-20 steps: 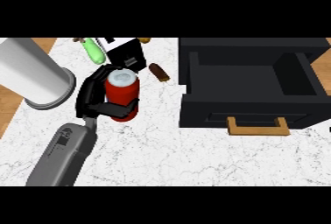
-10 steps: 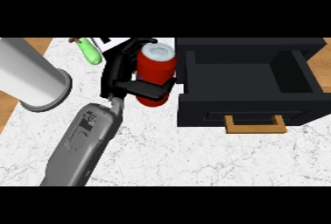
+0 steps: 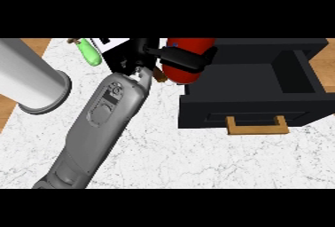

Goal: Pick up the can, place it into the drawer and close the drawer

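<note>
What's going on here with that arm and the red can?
The robot's left hand has its fingers curled round a red can and holds it at the left edge of an open black drawer. The can is not yet inside. The drawer is pulled out over the marble counter, with its wooden handle facing the robot. A tall grey cylinder and a small green object sit off to the left. The right hand is out of view.
</note>
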### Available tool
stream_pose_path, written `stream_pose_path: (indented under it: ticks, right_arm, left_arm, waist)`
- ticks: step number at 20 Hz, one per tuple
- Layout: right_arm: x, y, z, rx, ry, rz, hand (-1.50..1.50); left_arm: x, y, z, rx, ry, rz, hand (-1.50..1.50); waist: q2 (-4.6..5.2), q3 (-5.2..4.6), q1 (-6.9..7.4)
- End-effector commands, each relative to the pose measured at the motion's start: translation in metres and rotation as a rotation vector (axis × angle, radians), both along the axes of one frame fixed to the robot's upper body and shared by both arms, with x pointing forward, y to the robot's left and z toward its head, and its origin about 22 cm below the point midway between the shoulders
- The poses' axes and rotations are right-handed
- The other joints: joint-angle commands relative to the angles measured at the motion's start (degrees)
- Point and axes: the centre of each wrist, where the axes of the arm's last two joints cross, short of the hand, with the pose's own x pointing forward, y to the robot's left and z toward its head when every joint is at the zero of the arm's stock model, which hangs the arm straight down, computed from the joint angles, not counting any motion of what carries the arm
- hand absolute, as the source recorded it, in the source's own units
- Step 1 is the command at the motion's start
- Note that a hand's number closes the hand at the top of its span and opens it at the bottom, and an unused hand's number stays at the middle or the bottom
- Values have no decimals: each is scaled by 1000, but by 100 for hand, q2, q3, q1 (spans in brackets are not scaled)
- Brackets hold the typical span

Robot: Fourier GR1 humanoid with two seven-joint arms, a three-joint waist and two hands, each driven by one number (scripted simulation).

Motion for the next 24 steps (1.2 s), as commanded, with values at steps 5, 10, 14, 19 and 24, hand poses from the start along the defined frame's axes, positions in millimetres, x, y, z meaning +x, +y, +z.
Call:
stream_pose_path:
  ticks: [5, 10, 14, 19, 24]
  right_arm:
    - [0, 9, 6, 10, -1, 6, -150]
    - [22, 8, 1, 14, 6, -4, -150]
    - [12, 19, 3, -1, -9, 32, -150]
    - [12, -2, 2, -9, -1, 22, -150]
    - [22, 8, -17, -6, -3, 21, -150]
  left_arm:
    - [18, -43, 38, 29, 3, -2, 150]
    - [33, -52, 37, 62, 7, 22, 150]
    - [29, -72, 56, 84, 29, 27, 150]
    - [35, -79, 74, 81, 57, 15, 150]
    - [46, -74, 46, 140, 24, 44, 150]
  waist:
    - [20, 1, -90]
    - [46, 2, -111]
    - [39, 4, -173]
    - [43, 7, -186]
    - [89, 12, -257]
